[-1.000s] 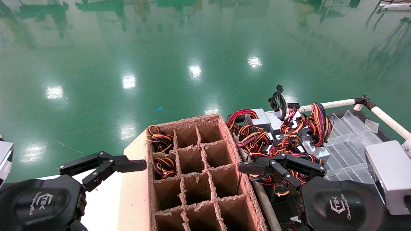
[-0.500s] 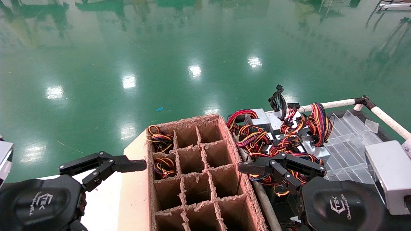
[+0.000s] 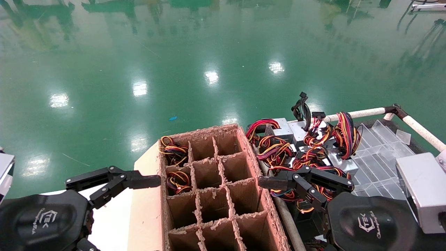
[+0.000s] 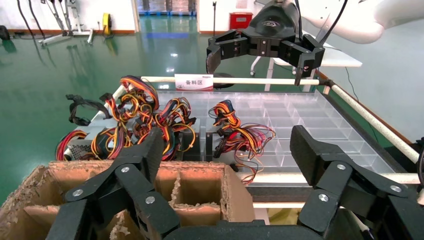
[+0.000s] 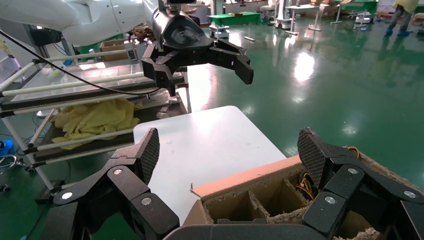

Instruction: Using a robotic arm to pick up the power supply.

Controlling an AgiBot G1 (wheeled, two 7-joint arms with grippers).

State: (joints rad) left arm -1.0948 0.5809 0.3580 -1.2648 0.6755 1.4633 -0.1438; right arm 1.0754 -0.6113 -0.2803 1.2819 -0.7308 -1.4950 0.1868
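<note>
Several grey power supplies [image 3: 285, 129] with red, yellow and black wire bundles [image 3: 275, 150] lie piled in a clear tray right of a cardboard box; the left wrist view shows them too [image 4: 82, 146]. My right gripper [image 5: 228, 137] hovers open and empty at the pile's near edge, one of its fingers [image 3: 275, 182] reaching toward the box. It also shows far off in the left wrist view [image 4: 256, 67]. My left gripper [image 4: 226, 137] is open and empty on the box's left side, its fingers [image 3: 144, 181] close to the wall. Two far-left box cells hold wire bundles [image 3: 174, 152].
The divided cardboard box [image 3: 248, 150] stands between the arms on a white table [image 3: 115, 223]. The clear compartment tray [image 3: 379, 164] sits on a cart with white rails [image 3: 362, 112]. A grey wrist block [image 3: 425, 188] is at the right. Green floor lies beyond.
My left gripper has closed a little. The right gripper and the power supplies have not moved.
</note>
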